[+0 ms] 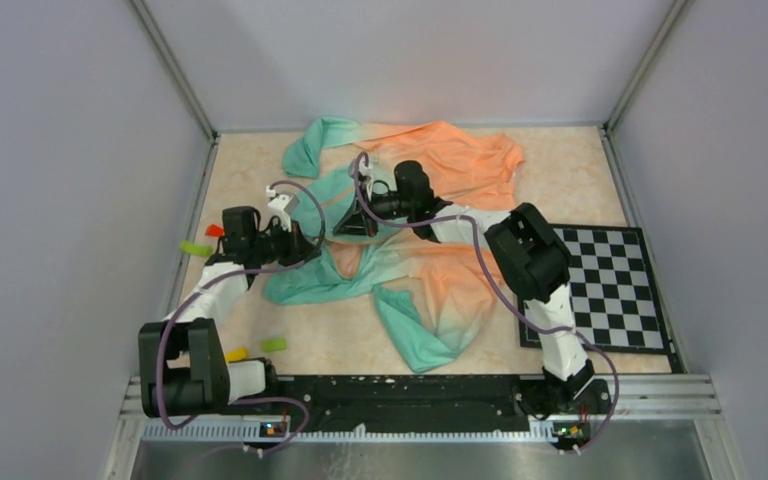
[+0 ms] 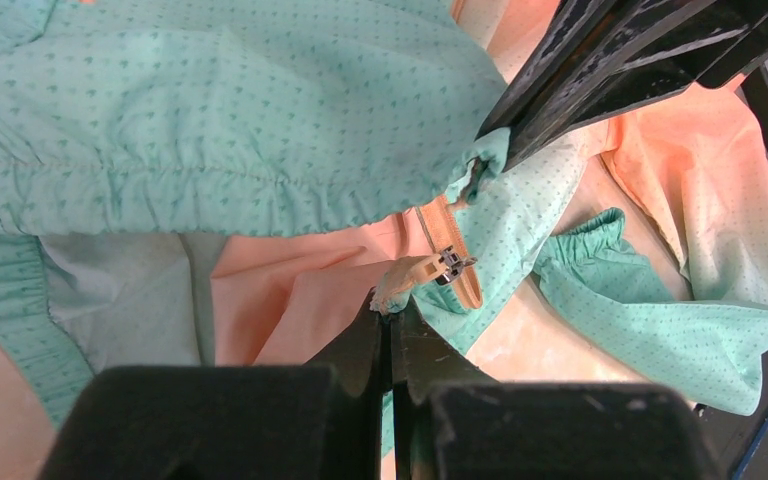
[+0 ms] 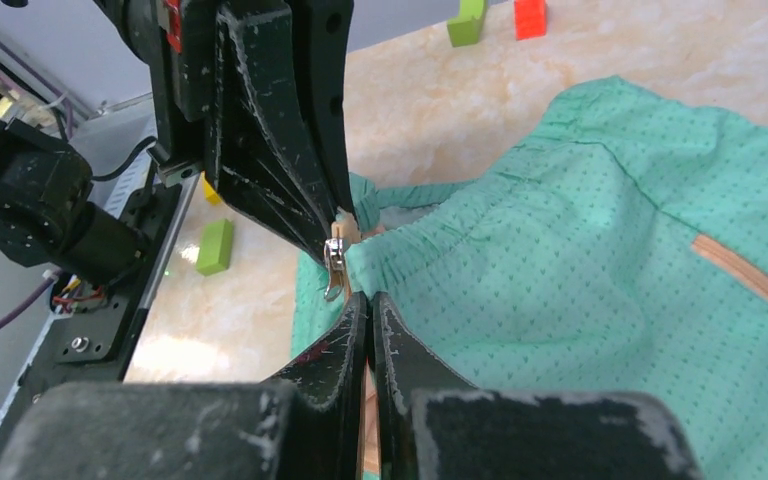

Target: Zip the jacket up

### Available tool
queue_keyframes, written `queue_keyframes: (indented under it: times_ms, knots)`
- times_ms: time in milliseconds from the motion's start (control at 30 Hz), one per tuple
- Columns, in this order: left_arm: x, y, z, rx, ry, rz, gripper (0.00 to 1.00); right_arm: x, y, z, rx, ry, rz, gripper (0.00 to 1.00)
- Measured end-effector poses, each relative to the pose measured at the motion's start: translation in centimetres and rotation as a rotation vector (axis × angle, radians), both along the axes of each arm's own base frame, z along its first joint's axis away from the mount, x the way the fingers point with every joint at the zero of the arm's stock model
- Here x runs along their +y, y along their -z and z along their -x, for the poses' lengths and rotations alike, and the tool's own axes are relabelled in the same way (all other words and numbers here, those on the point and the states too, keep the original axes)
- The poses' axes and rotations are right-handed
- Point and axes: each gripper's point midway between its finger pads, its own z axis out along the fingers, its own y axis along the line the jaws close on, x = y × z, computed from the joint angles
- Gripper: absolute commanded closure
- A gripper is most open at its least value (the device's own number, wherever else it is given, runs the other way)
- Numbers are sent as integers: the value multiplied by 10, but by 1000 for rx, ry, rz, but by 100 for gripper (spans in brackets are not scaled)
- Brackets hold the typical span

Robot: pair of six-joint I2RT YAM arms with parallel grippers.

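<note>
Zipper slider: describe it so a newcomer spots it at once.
The jacket is the big teal-to-orange garment. The left gripper and right gripper pinch it close together; the slider sits between their tips, the only small silver metal piece there.

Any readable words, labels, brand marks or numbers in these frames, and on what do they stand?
None can be read. The jacket bears only a dotted print, the checkerboard only plain squares, and the zipper slider shows no legible marking.
</note>
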Motion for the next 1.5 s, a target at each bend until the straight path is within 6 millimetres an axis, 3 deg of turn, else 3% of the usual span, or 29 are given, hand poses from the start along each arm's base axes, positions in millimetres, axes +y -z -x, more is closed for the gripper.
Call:
queue_keyframes:
  times_ms: [400, 1500]
  knots:
    - [1, 3, -1, 17, -7, -2, 100, 2, -18, -4, -48, 16, -59, 100]
    - [9, 8, -5, 49, -62, -5, 100, 11, 4, 5, -54, 6, -5, 100]
